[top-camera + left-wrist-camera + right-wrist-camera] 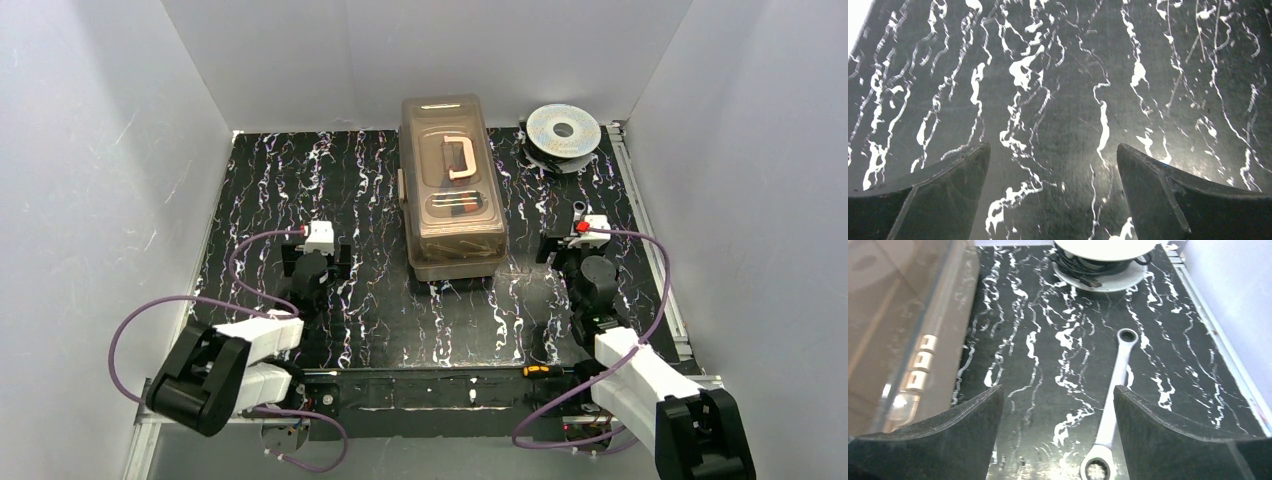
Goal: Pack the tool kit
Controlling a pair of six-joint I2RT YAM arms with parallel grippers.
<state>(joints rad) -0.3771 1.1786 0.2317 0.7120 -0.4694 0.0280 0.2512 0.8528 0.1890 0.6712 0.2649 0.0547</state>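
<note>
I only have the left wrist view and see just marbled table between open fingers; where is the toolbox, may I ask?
Observer: The toolbox stands far back on the table, right of the left gripper, lid down.
Operator: Thank you. Are any tools outside it?
Observer: A silver ratchet wrench lies right of the toolbox, just ahead of the open right gripper.
Operator: Anything else nearby?
Observer: A wire spool sits in the far right corner, beyond the wrench.

There is a brown see-through toolbox [455,245] with a cream handle [459,158], a silver wrench [1111,400], and a black table [370,300] with white squiggles.
</note>
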